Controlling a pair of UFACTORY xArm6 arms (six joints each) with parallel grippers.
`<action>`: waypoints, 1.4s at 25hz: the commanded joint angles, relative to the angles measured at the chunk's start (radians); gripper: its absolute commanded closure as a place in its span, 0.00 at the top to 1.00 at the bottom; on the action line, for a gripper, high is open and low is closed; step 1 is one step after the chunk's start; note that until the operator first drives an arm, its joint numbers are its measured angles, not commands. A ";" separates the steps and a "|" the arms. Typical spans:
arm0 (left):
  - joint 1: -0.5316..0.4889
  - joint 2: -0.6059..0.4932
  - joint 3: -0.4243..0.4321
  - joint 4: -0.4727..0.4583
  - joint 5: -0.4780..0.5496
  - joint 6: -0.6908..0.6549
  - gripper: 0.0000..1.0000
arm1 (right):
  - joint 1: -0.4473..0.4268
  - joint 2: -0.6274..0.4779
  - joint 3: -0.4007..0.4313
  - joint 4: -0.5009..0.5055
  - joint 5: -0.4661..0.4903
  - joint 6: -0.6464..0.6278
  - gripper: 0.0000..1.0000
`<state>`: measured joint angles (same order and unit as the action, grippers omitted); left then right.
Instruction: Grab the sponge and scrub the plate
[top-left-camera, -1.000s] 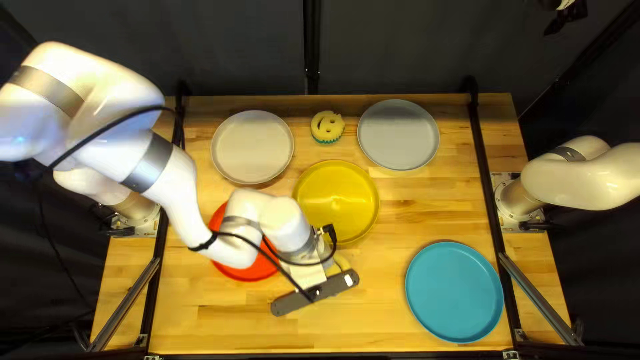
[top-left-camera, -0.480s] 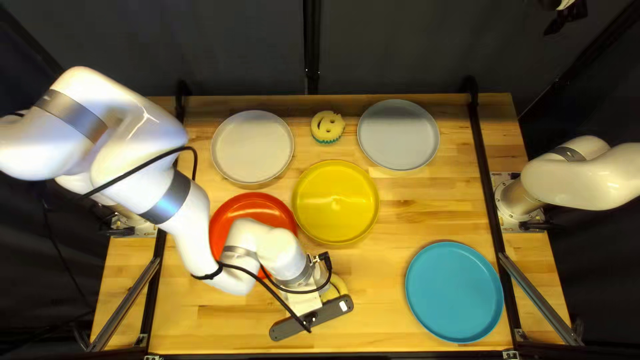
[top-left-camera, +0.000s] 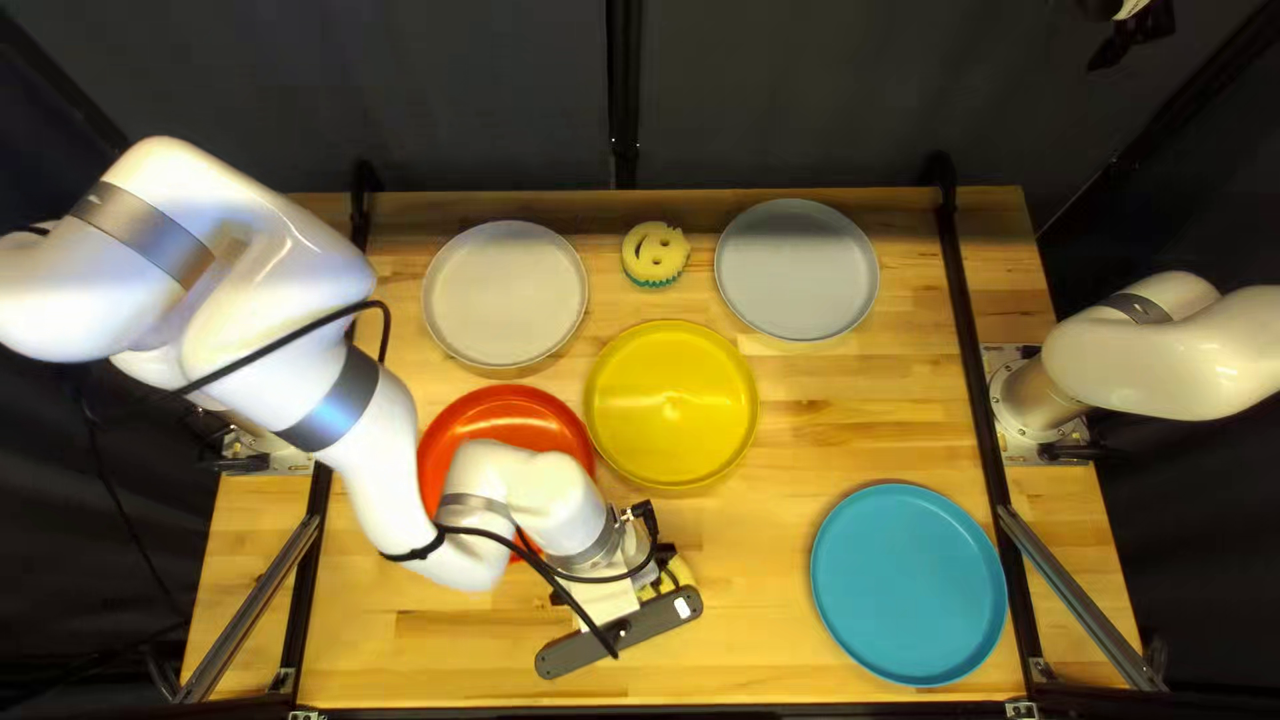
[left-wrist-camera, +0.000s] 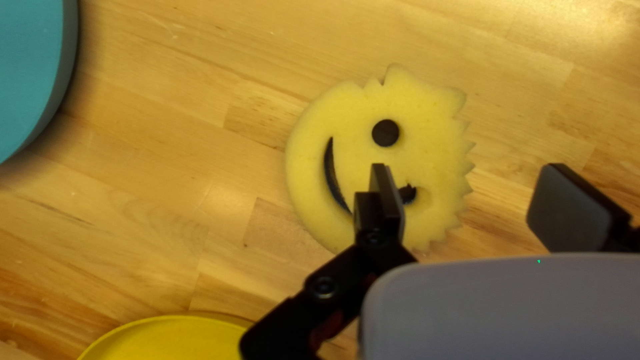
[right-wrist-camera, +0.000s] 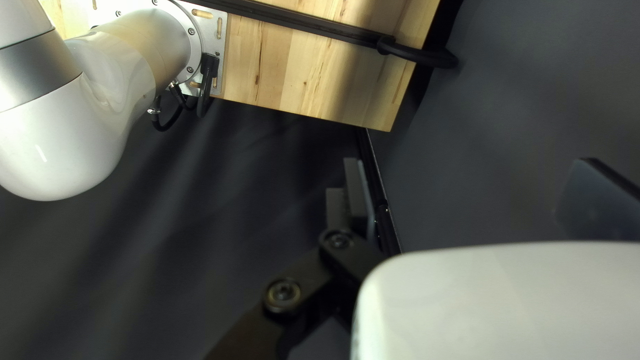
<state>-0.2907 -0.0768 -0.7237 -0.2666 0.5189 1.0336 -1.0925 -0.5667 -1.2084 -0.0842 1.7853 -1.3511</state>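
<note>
Sponge: the yellow sponge [left-wrist-camera: 433,113] lies on the table [top-left-camera: 787,440]; the left wrist view shows its round dark eye, curved mouth and jagged edge, while in the top left view only a sliver shows past the left arm.
Left end effector [top-left-camera: 666,552]: fingers spread wide in its own wrist view, one over the face, the other out past the jagged edge, nothing clamped.
Right end effector [top-left-camera: 1131,43]: only a dark bit shows at the top left view's upper right corner; its wrist view has the fingers apart with nothing between.
Right arm base [right-wrist-camera: 157,40]: in both the top left and right wrist views.
Plates: the left wrist view catches just the rims of the blue plate [top-left-camera: 910,584] and yellow plate [top-left-camera: 671,400]; the top left view adds the red plate [top-left-camera: 467,427], partly under the left arm, plus the white plate [top-left-camera: 504,294] and grey plate [top-left-camera: 798,267].
Second sponge [top-left-camera: 654,252]: top left view only, between the white and grey plates.
</note>
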 commanded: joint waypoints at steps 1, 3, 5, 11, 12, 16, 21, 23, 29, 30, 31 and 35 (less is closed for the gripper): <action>0.205 -0.175 0.079 -0.052 0.204 0.118 1.00 | 0.000 0.000 0.000 0.000 0.000 0.000 1.00; 0.291 -0.246 0.100 -0.056 0.289 0.157 1.00 | 0.000 0.000 0.000 0.000 0.000 0.000 1.00; 0.383 -0.327 0.116 -0.051 0.388 0.184 1.00 | 0.000 0.000 0.000 0.000 0.000 0.000 1.00; 0.720 -0.515 0.124 -0.037 0.660 0.338 1.00 | 0.000 0.000 0.000 0.000 0.000 0.000 1.00; 0.781 -0.540 0.118 -0.032 0.704 0.370 1.00 | 0.000 0.000 0.000 0.000 0.000 0.000 1.00; 0.955 -0.602 0.081 -0.001 0.830 0.463 1.00 | 0.000 0.000 0.000 0.000 0.000 0.000 1.00; 1.195 -0.694 0.042 0.080 0.937 0.562 1.00 | 0.000 0.000 0.000 0.000 0.000 0.000 1.00; 1.213 -0.741 0.044 0.108 0.936 0.531 1.00 | 0.000 0.000 0.000 0.000 0.000 0.000 1.00; 1.288 -0.721 0.003 0.129 0.835 0.520 1.00 | 0.000 0.000 0.000 0.000 0.000 0.000 1.00; 1.305 -0.704 -0.015 0.130 0.824 0.522 1.00 | 0.000 0.000 0.000 0.000 0.000 0.000 1.00; 1.314 -0.696 -0.023 0.132 0.817 0.520 1.00 | 0.000 0.000 0.000 0.000 0.000 0.000 1.00; 1.444 -0.570 -0.184 0.130 0.832 0.570 1.00 | 0.000 0.000 0.000 0.000 0.000 0.000 1.00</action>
<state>1.0825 -0.7186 -0.8131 -0.1374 1.3430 1.5773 -1.0925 -0.5667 -1.2084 -0.0842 1.7853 -1.3511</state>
